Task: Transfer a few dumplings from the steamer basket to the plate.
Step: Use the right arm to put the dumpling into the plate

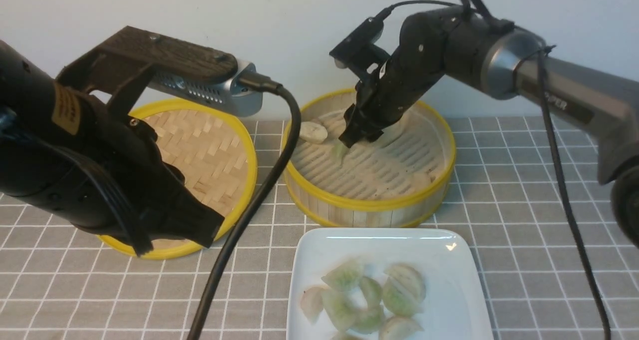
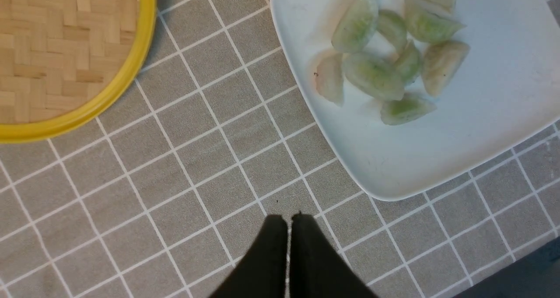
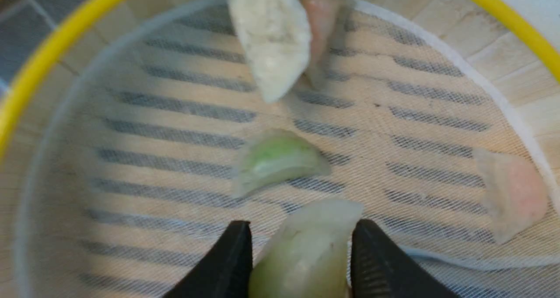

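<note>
The steamer basket (image 1: 369, 205) stands behind the plate (image 1: 449, 300). Inside the basket my right gripper (image 1: 352, 139) has its fingers pressed on either side of a pale green dumpling (image 3: 306, 250), just over the liner. Loose on the liner (image 3: 175, 193) are a green dumpling (image 3: 275, 160), a white one (image 3: 271, 35) and a pinkish one (image 3: 512, 193). Several dumplings (image 1: 372, 292) lie heaped on the plate. My left gripper (image 2: 288, 217) is shut and empty, over the cloth beside the plate's (image 2: 437, 158) corner.
The woven yellow-rimmed lid (image 1: 209, 150) leans against the wall to the left of the basket, partly behind my left arm. A grey checked cloth (image 1: 524, 180) covers the table. A black cable (image 1: 239, 220) runs down between lid and plate. A white wall stands behind.
</note>
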Available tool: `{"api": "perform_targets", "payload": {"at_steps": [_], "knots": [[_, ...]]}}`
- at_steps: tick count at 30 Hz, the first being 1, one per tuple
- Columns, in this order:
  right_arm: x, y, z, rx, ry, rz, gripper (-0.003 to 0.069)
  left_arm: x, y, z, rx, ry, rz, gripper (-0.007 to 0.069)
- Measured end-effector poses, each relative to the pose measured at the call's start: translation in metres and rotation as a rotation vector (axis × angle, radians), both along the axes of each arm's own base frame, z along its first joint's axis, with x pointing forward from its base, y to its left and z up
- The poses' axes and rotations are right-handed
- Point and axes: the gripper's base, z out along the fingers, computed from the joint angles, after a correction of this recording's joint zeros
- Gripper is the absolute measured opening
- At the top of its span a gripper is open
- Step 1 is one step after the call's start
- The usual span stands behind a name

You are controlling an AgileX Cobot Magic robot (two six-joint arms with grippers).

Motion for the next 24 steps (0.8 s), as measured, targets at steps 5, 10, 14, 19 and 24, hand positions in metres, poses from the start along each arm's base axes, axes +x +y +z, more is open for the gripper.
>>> {"api": "perform_targets", "payload": {"at_steps": [5, 10, 14, 19, 24], "knots": [[-0.020, -0.005, 0.028, 0.025, 0.095, -0.014, 0.0269, 0.000, 0.000, 0.000, 0.000, 0.000, 0.000, -0.0005], [-0.049, -0.017, 0.073, 0.036, 0.157, -0.040, 0.0269, 0.000, 0.000, 0.000, 0.001, -0.001, 0.000, -0.0005], [-0.080, -0.027, 0.092, 0.093, 0.194, -0.062, 0.0269, 0.000, 0.000, 0.000, 0.002, 0.000, 0.000, -0.0005], [-0.135, -0.044, 0.066, 0.118, 0.385, -0.082, 0.0269, 0.000, 0.000, 0.000, 0.003, -0.001, -0.004, -0.0005], [-0.175, -0.055, 0.014, 0.178, 0.548, -0.170, 0.0268, 0.000, 0.000, 0.000, 0.005, -0.003, -0.009, -0.0005]]}}
